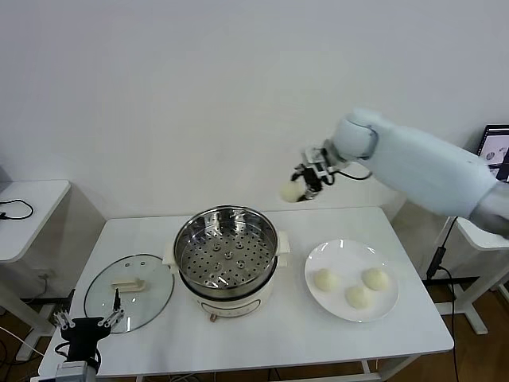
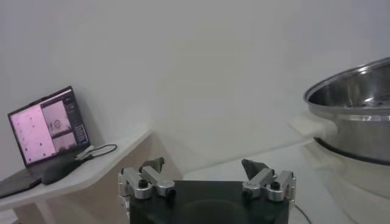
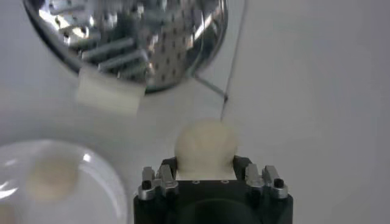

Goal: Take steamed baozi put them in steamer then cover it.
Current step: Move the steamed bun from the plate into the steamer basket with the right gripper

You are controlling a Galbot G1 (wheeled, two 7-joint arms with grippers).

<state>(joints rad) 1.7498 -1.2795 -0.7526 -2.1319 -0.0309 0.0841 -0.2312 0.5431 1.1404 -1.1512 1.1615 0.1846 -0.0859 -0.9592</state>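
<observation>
My right gripper (image 1: 301,186) is raised in the air behind and to the right of the steamer (image 1: 226,248), shut on one cream-white baozi (image 1: 289,192). In the right wrist view that baozi (image 3: 206,148) fills the space between the jaws, with the steamer's perforated steel basket (image 3: 135,36) below and off to one side. Three more baozi (image 1: 324,279) (image 1: 358,296) (image 1: 375,278) lie on the white plate (image 1: 328,254) to the right of the steamer. The steamer basket holds nothing. My left gripper (image 1: 89,321) is parked open at the table's front left corner, beside the glass lid (image 1: 129,291).
The glass lid with its cream handle (image 1: 130,283) lies flat left of the steamer. A side table with a cable (image 1: 17,208) stands at far left. Another side table carries a laptop (image 2: 49,126). The wall is close behind the table.
</observation>
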